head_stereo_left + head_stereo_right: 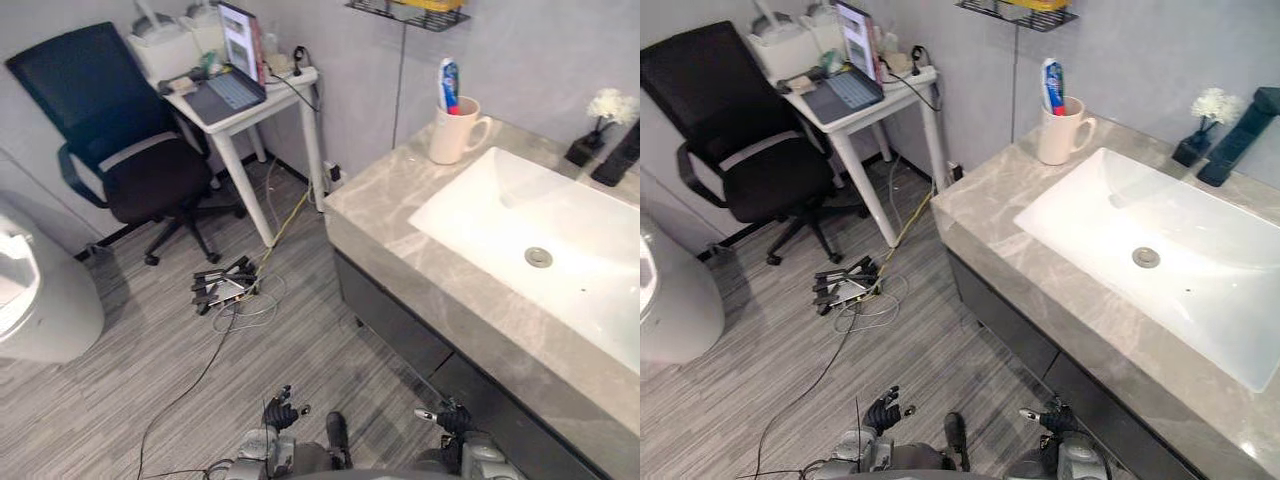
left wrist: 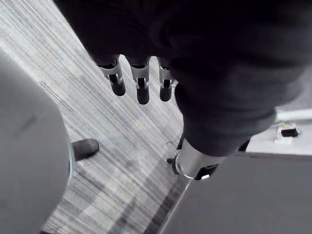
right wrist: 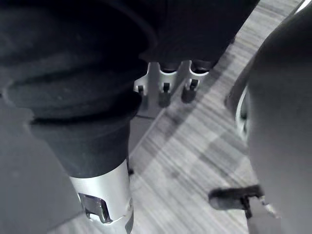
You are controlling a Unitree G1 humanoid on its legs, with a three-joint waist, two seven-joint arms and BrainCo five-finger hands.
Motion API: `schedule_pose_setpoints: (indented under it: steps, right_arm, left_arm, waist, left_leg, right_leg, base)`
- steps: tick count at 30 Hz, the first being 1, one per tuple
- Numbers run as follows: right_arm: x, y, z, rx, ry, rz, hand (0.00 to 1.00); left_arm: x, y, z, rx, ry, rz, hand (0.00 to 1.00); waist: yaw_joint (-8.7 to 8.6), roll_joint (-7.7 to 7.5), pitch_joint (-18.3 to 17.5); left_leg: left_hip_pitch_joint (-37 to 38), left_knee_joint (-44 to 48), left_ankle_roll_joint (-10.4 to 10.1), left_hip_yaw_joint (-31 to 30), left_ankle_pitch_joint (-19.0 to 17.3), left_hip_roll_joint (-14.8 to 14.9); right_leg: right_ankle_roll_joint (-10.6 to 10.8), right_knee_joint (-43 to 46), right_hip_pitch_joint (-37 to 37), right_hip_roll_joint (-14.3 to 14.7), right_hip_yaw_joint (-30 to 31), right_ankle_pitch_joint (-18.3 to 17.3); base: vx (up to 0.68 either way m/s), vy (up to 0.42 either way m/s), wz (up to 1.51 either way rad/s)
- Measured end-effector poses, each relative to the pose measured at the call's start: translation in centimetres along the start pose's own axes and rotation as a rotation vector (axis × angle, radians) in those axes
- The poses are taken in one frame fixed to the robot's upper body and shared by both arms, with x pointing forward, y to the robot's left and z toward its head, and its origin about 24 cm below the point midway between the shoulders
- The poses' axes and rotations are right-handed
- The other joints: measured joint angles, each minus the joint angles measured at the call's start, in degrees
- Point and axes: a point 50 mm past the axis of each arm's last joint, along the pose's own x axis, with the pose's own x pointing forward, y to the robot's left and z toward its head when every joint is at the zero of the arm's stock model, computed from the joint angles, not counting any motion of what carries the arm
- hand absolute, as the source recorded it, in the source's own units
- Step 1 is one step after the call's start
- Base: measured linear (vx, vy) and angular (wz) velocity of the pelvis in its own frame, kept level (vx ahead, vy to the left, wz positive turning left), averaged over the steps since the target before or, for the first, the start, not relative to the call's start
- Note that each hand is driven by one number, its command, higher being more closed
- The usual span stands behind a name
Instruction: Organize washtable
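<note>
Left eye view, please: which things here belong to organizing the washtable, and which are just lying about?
Job: washtable, sink, mug, tube in the mug, flower vase.
Lying about: chair, side table, laptop, cables on the floor.

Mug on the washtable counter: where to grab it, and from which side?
Wrap the body of the mug below the rim, coming in from the counter's front edge. It stands upright, the toothpaste tube sticking out of it blocks a top grasp, and its small handle faces the sink side, likely too tight to hook.
</note>
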Motion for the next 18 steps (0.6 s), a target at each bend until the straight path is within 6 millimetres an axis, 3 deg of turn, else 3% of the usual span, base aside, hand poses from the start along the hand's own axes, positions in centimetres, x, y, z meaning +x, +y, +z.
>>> schedule_pose_setpoints:
  steps: [1, 2, 3, 4, 5, 6, 8, 9, 11, 12, 14, 15, 16, 18]
  right_arm:
    - [-0.3, 0.7, -1.0, 0.014, 0.030, 0.014, 0.00]
    - [-0.3, 1.1, -0.9, 0.031, 0.021, 0.025, 0.00]
    - [-0.3, 0.8, -0.8, 0.021, 0.013, 0.022, 0.00]
    - [-0.2, 0.9, -0.5, 0.006, 0.006, 0.024, 0.00]
    - [-0.4, 1.6, -1.0, 0.011, 0.021, 0.042, 0.00]
    - [-0.4, 1.9, -1.1, 0.013, 0.024, 0.050, 0.00]
    - [-0.5, 2.2, -1.3, 0.030, 0.030, 0.055, 0.00]
    - [-0.5, 2.3, -1.2, 0.034, 0.022, 0.056, 0.00]
    - [-0.8, 2.3, -1.4, 0.054, 0.012, 0.053, 0.00]
    - [-0.9, 2.3, -1.4, 0.065, 0.007, 0.052, 0.00]
    - [-0.9, 2.2, -1.4, 0.070, 0.003, 0.049, 0.00]
    - [-0.9, 1.9, -1.4, 0.069, 0.001, 0.041, 0.00]
    - [-0.8, 1.6, -1.2, 0.072, -0.005, 0.028, 0.00]
    - [-0.7, 1.7, -0.8, 0.075, -0.015, 0.021, 0.00]
  left_arm:
    - [0.0, 1.1, 0.1, -0.014, -0.005, 0.031, 0.00]
    - [-0.1, 2.0, 0.2, -0.038, -0.016, 0.067, 0.00]
    - [-0.2, 2.0, 0.0, -0.047, -0.010, 0.072, 0.00]
    - [-0.3, 2.8, -0.5, -0.095, 0.011, 0.099, 0.00]
    - [-0.4, 3.3, -0.4, -0.091, 0.005, 0.113, 0.00]
    - [-0.4, 3.5, -0.3, -0.087, 0.001, 0.117, 0.00]
    - [-0.2, 3.6, 0.0, -0.087, -0.002, 0.117, 0.00]
    - [-0.2, 3.6, 0.0, -0.089, -0.002, 0.117, 0.00]
    - [-0.2, 3.4, 0.2, -0.108, -0.007, 0.119, 0.00]
    - [0.0, 3.2, 0.5, -0.121, -0.015, 0.117, 0.00]
    - [0.0, 2.8, 0.6, -0.141, -0.019, 0.115, 0.00]
    - [0.1, 2.6, 0.8, -0.165, -0.026, 0.119, 0.00]
    - [0.1, 2.5, 0.9, -0.200, -0.030, 0.130, 0.00]
    - [0.0, 2.6, 0.9, -0.221, -0.037, 0.145, 0.00]
  waist:
    - [-0.51, -3.43, -0.6]
    - [-0.41, -4.13, 0.0]
    - [-0.22, -2.58, -0.2]
    - [1.20, -2.59, 0.9]
    - [2.18, -4.42, 0.1]
    - [2.23, -5.03, 0.1]
    - [2.25, -5.20, 0.1]
    - [2.23, -5.22, 0.1]
    - [2.21, -5.55, 0.0]
    - [2.09, -5.88, -0.2]
    - [1.76, -5.88, -0.4]
    - [1.98, -5.43, -0.2]
    - [2.22, -4.35, -0.2]
    - [2.13, -4.10, -0.1]
  left_leg:
    - [-2.6, 8.1, 2.9, -2.7, -2.9, -2.6]
    - [-6.0, 26.5, 5.4, -4.2, -9.9, -1.9]
    - [-4.7, 27.5, 3.4, -6.5, -15.7, -0.1]
    - [-4.2, 28.2, 4.1, -8.1, -18.5, -0.5]
    - [-3.8, 25.8, 5.3, -10.4, -16.7, -1.7]
    - [-3.9, 24.3, 5.8, -12.1, -15.6, -2.2]
    - [-4.2, 20.3, 6.3, -17.4, -12.6, -2.6]
    - [-3.8, 18.9, 6.1, -19.4, -11.6, -3.1]
    - [-2.9, 16.4, 5.7, -23.8, -10.8, -4.9]
    - [-2.8, 15.7, 6.0, -26.1, -10.9, -6.2]
    - [-3.8, 17.1, 6.7, -27.6, -11.6, -6.5]
    - [-4.7, 19.6, 6.5, -27.5, -13.7, -5.3]
    - [-6.4, 23.0, 3.8, -24.4, -14.3, -2.3]
    - [-7.3, 24.1, 1.4, -22.1, -13.5, -0.9]
  right_leg:
    - [0.5, 2.1, -2.3, -1.5, 4.8, -0.3]
    - [1.6, 6.3, -3.4, -0.9, 5.9, -1.5]
    - [2.4, 7.3, -3.3, 1.3, 6.5, -1.9]
    - [3.7, 9.8, -3.9, 2.7, 10.8, -2.9]
    - [3.1, 9.3, -5.4, 4.7, 14.6, -4.1]
    - [3.4, 9.0, -6.3, 5.8, 15.8, -4.3]
    - [3.6, 8.7, -10.5, 10.9, 19.5, -4.2]
    - [3.6, 8.4, -11.7, 12.0, 20.3, -4.1]
    - [3.6, 8.1, -13.2, 12.5, 22.0, -3.9]
    - [3.3, 8.0, -13.6, 11.4, 21.4, -3.7]
    - [0.8, 6.8, -12.3, 10.0, 17.7, -2.0]
    - [-1.3, 4.0, -9.4, 10.1, 14.2, 1.5]
    - [-2.5, 2.7, -7.8, 10.4, 9.7, 2.0]
    - [-3.3, 4.5, -6.9, 10.6, 6.2, 1.8]
  base:
    - [0.06, 0.060, 1.24]
    - [0.06, 0.050, 1.08]
    - [-0.02, 0.054, 0.42]
    - [-0.04, 0.019, 0.29]
    - [0.03, 0.004, 0.38]
    - [0.10, -0.069, 0.80]
    - [0.11, -0.034, 1.00]
    - [0.10, -0.044, 0.95]
    - [0.15, -0.098, 1.39]
    - [0.18, -0.136, 1.72]
    - [0.18, -0.153, 1.68]
    - [0.26, -0.190, 1.85]
    - [0.28, -0.185, 1.58]
    - [0.24, -0.135, 1.15]
